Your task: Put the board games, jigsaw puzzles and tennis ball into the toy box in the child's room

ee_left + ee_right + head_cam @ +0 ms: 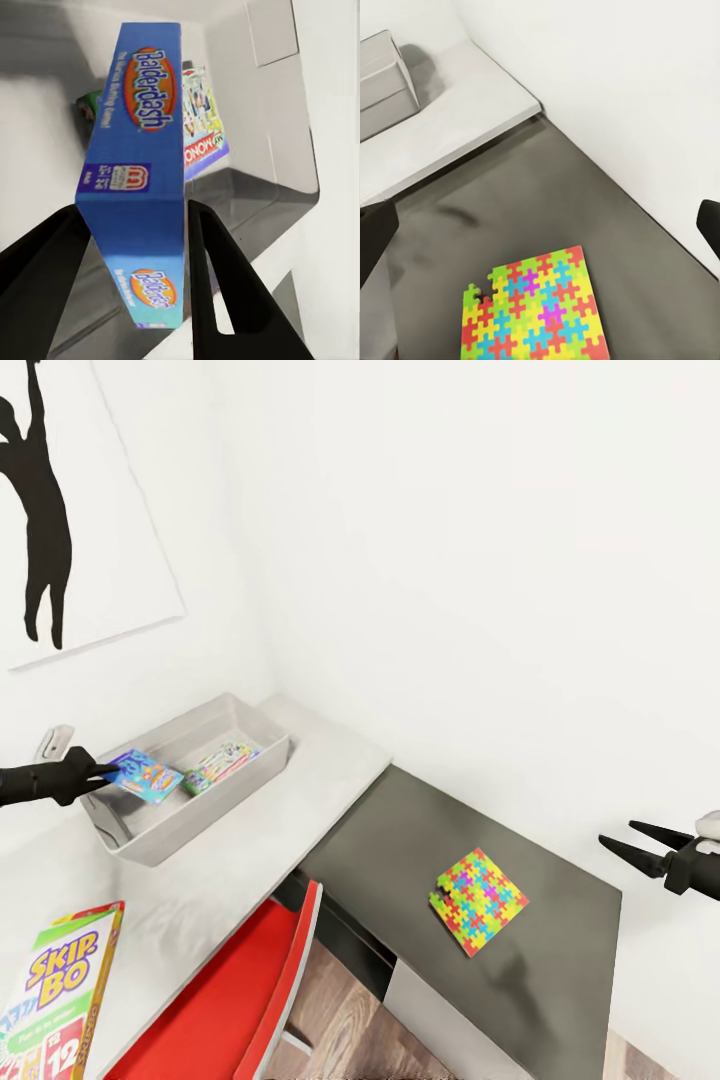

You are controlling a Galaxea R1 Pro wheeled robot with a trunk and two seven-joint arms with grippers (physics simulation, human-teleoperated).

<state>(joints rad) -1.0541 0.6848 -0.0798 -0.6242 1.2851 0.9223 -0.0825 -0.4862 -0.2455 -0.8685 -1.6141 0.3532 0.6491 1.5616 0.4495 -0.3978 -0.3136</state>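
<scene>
Over the toy box (pixel 200 780), your left gripper (pixel 105 771) clamps the blue game (pixel 145 776) by one end, poised to drop in beside the Monopoly box (pixel 222 764), while your right gripper (pixel 640 845) hangs open near the puzzle (pixel 478 901).

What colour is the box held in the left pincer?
Blue, with an orange "Balderdash" logo; left wrist view shows it best.

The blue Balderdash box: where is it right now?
The blue Balderdash box is held in the left gripper over the near-left rim of the toy box, at the head view's left, above the Monopoly box already lying inside.
</scene>
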